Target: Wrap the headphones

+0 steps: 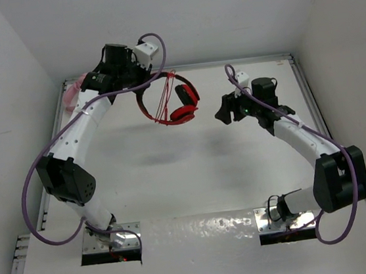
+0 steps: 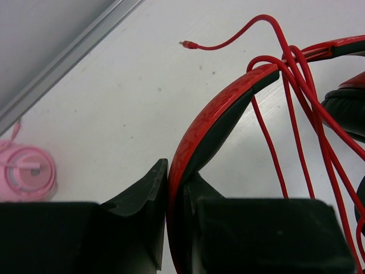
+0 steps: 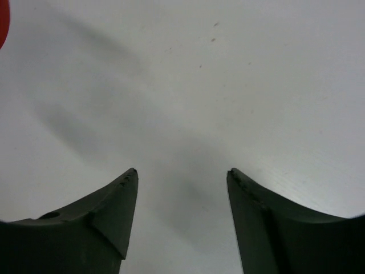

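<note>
**Over the far half of the table [image 1: 194, 175], the left gripper [image 2: 175, 180] pinches the headphones [image 1: 174, 102]**

The left arm rises from its base at the near left and bends at an elbow that juts outward. Its white forearm then runs toward the back wall, where the wrist turns in toward the middle. In the left wrist view its two fingers are pressed against either side of the red-and-black headband [image 2: 219, 111], with the band clamped edge-on between them.

The headphones hang from that grip with the ear cups [image 1: 186, 103] on the side toward the right arm. Their soft shadow lies on the table apart from them, nearer the bases. Several strands of the thin red cord [image 2: 288, 108] cross the headband's arc and run down past the black ear pad. The plug end [image 2: 188, 44] sticks out free.

The right arm comes up from the near right, folds at a dark elbow close to the side wall, and stretches its forearm inward and away. The right gripper [image 1: 223, 111] points at the ear cups and stands just beside them without touching. In its own camera its fingers [image 3: 122, 194] are spread wide over bare table with nothing between them.

The pink headphones [image 2: 25, 174] lie in the far left corner, partly hidden behind the left arm in the top view.
</note>
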### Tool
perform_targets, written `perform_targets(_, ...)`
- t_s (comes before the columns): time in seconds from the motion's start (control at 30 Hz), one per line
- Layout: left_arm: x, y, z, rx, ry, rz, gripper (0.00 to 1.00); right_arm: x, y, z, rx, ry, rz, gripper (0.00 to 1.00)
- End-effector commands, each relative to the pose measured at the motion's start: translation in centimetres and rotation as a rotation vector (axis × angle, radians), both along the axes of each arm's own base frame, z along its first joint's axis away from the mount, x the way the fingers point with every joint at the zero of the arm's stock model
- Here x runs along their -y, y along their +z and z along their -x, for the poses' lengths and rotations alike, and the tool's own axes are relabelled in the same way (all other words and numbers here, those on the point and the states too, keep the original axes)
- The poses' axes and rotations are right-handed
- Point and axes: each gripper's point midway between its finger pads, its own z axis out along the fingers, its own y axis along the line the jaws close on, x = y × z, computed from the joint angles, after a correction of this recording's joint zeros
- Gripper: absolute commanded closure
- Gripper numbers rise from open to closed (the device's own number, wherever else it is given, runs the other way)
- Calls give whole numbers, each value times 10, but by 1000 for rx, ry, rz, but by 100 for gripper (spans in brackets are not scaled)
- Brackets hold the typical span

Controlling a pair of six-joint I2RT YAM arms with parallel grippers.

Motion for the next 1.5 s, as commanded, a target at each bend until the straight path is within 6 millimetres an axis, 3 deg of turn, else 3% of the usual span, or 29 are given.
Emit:
perform_targets(0.0,26,59,11,179,-208,77,100,-4,63,-27,199,5,-83,34)
perform_targets(0.2,48,84,34,234,-416,116,100,-23,101,-31,324,70,-214,18)
perform_targets(0.37,61,99,55,261,-560,149,100,-36,126,-16,402,134,-321,18)
perform_targets(0.6,69,100,76,253,-664,154,100,-46,147,-4,504,170,-308,18)
perform_targets(0.93,76,117,88,251,-665,219,100,-61,119,-18,451,196,-273,23)
perform_targets(1.03,76,120,88,247,-653,238,100,-61,111,-18,437,185,-288,31)
perform_targets(1.13,76,121,88,238,-642,249,100,-61,111,-18,440,169,-310,57)
perform_targets(1.17,76,122,86,238,-630,253,100,-60,114,-18,441,156,-320,74)
perform_targets(1.27,75,123,75,203,-533,301,100,-58,116,-18,451,120,-330,98)
perform_targets(1.47,70,121,61,117,-348,405,100,-67,123,3,490,133,-290,100)
